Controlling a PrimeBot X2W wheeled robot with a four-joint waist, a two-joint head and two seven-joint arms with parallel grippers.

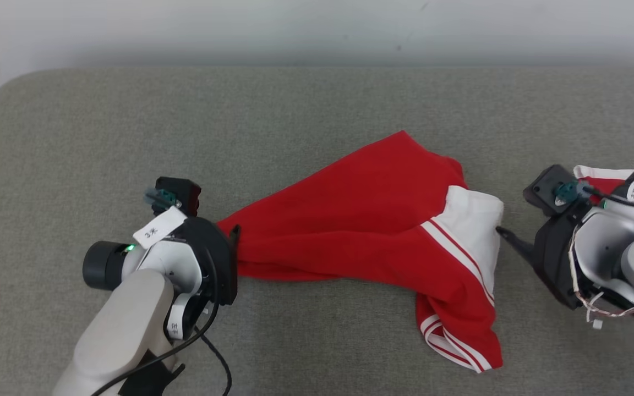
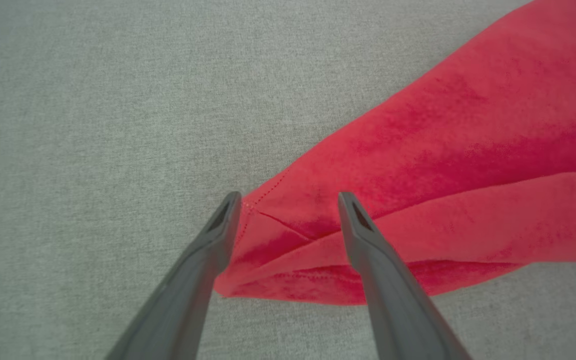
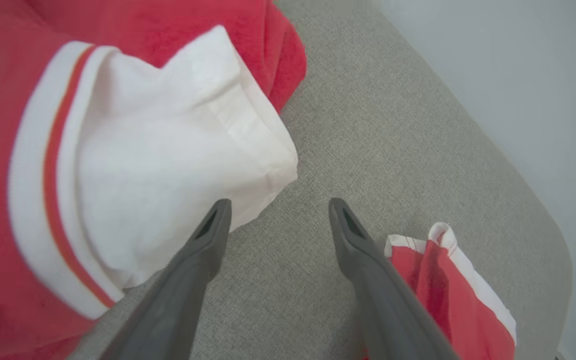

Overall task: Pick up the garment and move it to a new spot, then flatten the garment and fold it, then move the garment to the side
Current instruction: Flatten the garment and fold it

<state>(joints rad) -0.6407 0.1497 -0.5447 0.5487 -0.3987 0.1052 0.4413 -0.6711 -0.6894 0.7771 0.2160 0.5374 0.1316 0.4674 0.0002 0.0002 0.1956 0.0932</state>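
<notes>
Since the left tool (image 2: 289, 200) and right tool (image 3: 278, 207) gape empty, a shallow pinch on the garment (image 2: 443, 150) corner could slip.

1. garment (image 2: 443, 150): cut off by the left wrist view's right edge; head view hides its corner behind the left gripper (image 2: 289, 197).
2. red-and-white cloth (image 1: 592, 174): mostly hidden behind the right arm (image 1: 614, 247).
3. wrist label (image 1: 158, 228): writing reads "3米".

right pincer (image 3: 276, 212) spread | garment (image 3: 143, 150) white cuff at one finger | red-white cloth (image 3: 443, 280) beside other
</notes>
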